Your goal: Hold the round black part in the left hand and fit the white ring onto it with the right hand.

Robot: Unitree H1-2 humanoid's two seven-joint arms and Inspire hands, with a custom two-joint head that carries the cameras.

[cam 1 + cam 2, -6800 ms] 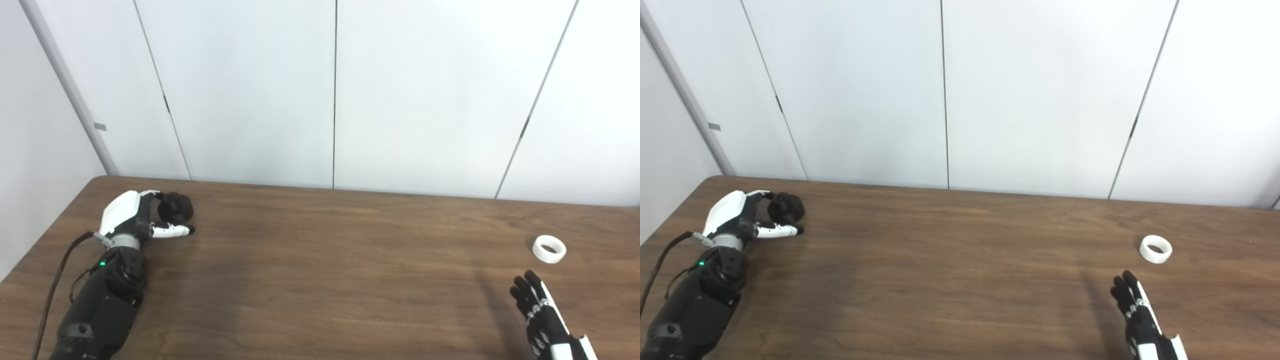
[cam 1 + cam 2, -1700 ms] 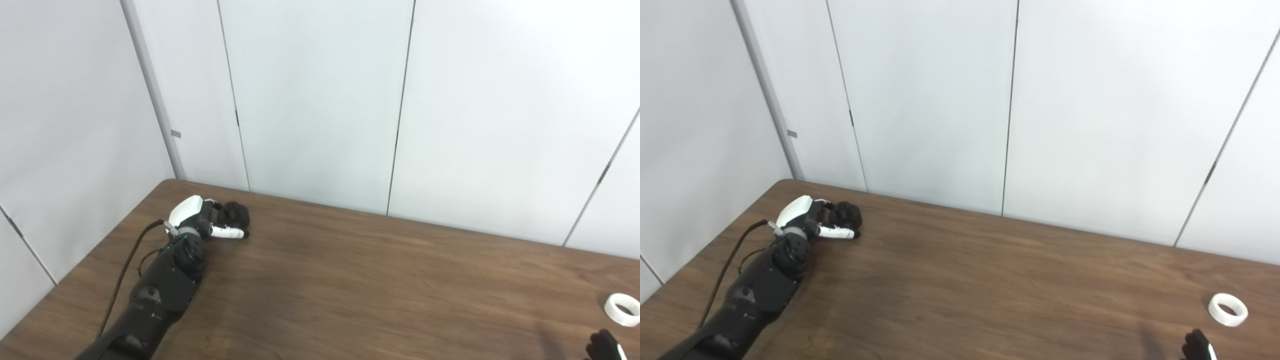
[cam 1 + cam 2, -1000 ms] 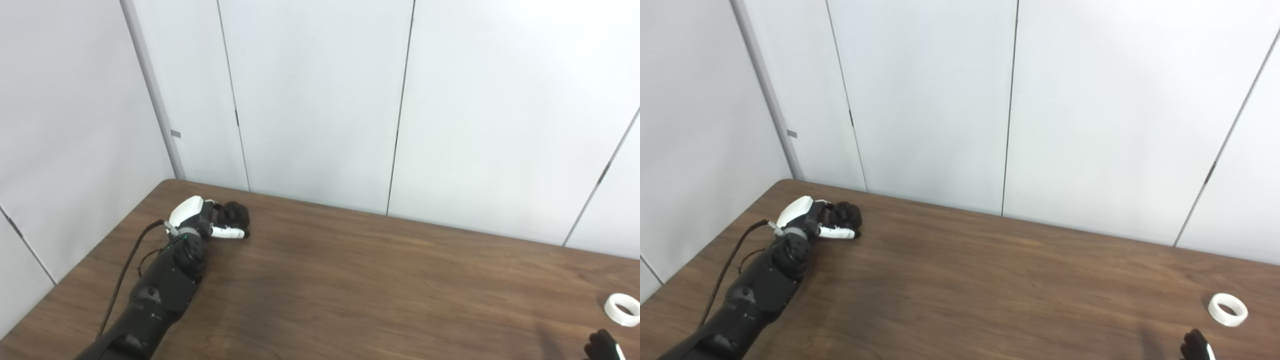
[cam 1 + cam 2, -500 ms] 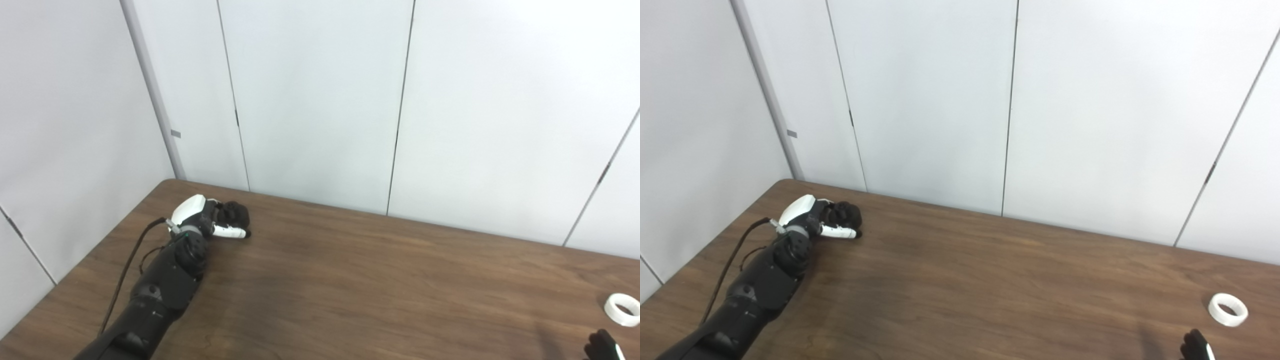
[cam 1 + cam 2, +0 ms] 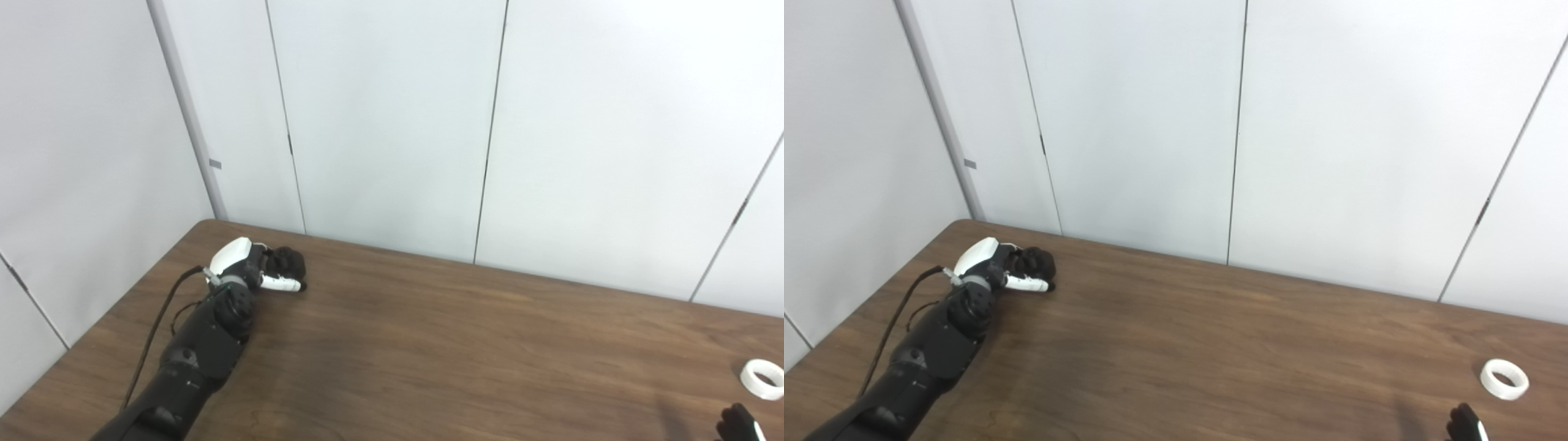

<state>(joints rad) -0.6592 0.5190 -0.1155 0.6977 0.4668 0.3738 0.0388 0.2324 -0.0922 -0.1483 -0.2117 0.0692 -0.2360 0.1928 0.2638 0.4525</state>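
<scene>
White wall panels with thin vertical seams fill the upper half of both head views; below them a brown wood-grain table runs from the 9 o'clock edge to the 3 o'clock edge. Nearest the camera, at about 4 o'clock, only the dark fingertips of the right hand rise above the bottom edge; too little of that hand shows to tell whether it is spread or closed. Just beyond it, toward 3 o'clock, the ring lies flat on the table, white, its hole facing up, apart from the fingertips and touching nothing else. From the 7 o'clock corner the left arm extends along the table toward 10 o'clock, black-cased, with a dark cable looping beside it on its 9 o'clock side. At the end of that arm the left hand, white on its back, lies near the far left corner of the table. Its fingers curl over the black part from the 12 o'clock side and its white thumb lies along the 6 o'clock side, so the hand is closed around the part. Whether the part rests on the table or is lifted clear of it cannot be told. Part and ring are well apart, at opposite ends of the table. A grey strip runs down the wall at 10 o'clock.
</scene>
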